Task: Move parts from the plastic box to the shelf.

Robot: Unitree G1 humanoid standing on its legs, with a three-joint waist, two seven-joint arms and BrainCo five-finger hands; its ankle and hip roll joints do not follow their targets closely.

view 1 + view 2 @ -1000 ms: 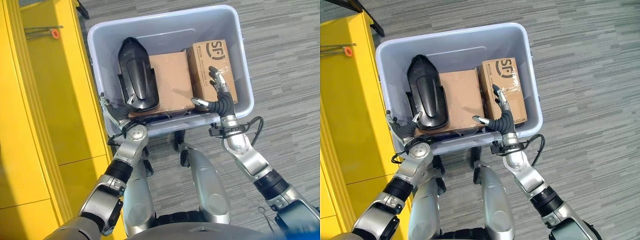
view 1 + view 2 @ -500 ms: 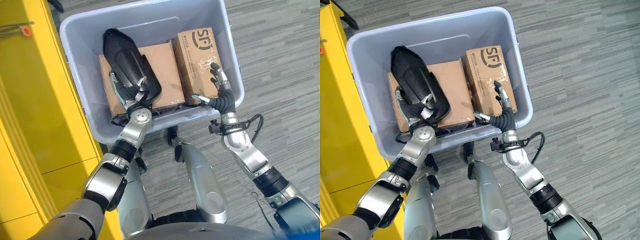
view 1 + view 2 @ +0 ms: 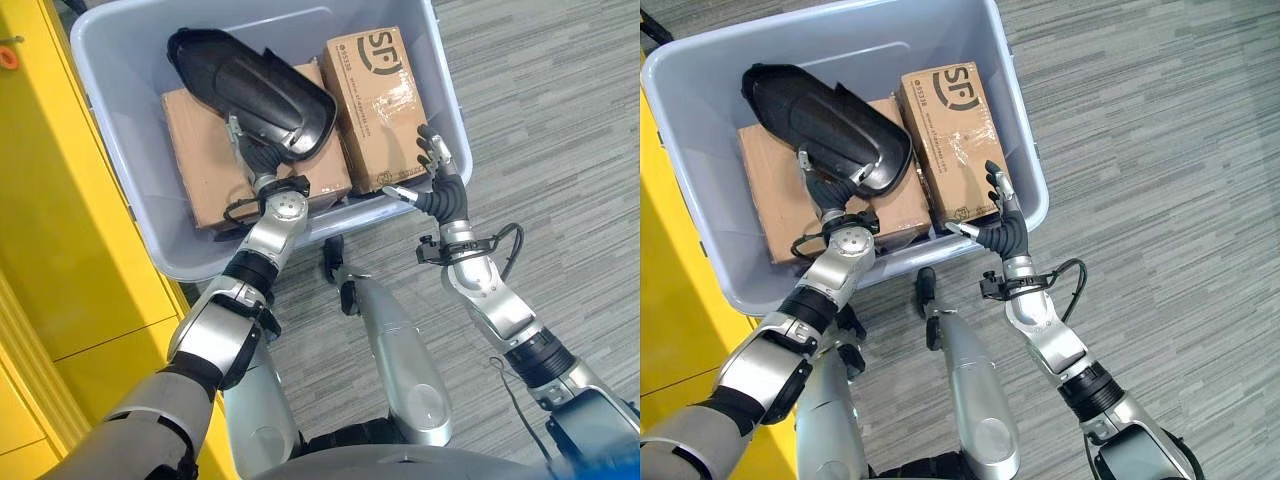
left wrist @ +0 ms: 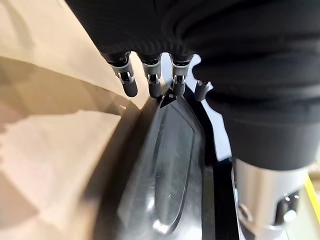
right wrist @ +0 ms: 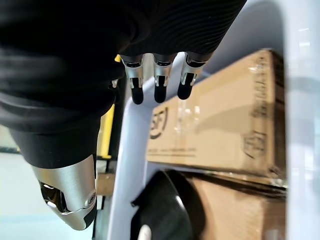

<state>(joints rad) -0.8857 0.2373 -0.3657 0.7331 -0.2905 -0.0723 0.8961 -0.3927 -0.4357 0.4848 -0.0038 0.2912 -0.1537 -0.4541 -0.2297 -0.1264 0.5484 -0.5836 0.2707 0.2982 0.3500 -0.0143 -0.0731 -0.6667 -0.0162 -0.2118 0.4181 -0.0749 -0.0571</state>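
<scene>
Three parts lie in the grey plastic box [image 3: 120, 150]: a black moulded cover [image 3: 255, 90], a plain brown carton [image 3: 205, 170] under it, and a printed carton [image 3: 378, 95] beside them on the robot's right. The black cover rests tilted across the plain carton, its broad end toward the printed carton and its narrow end toward the box's far left corner.

The left hand [image 3: 262, 160] reaches into the box and sits over the near edge of the black cover. In the left wrist view its fingers [image 4: 151, 80] run fairly straight, with dark tips at the rim of the cover [image 4: 170, 170] where it meets the brown carton [image 4: 55, 145]; whether they have hold of it I cannot tell, as the thumb is hidden.

The right hand [image 3: 438, 185] hovers over the box's near right corner, just beside the printed carton. Its fingers [image 5: 157, 80] are straight and spread, thumb apart, holding nothing.

The box stands on grey striped carpet [image 3: 560, 120]. A yellow shelf unit [image 3: 60, 280] stands along the robot's left, close against the box's left wall.
</scene>
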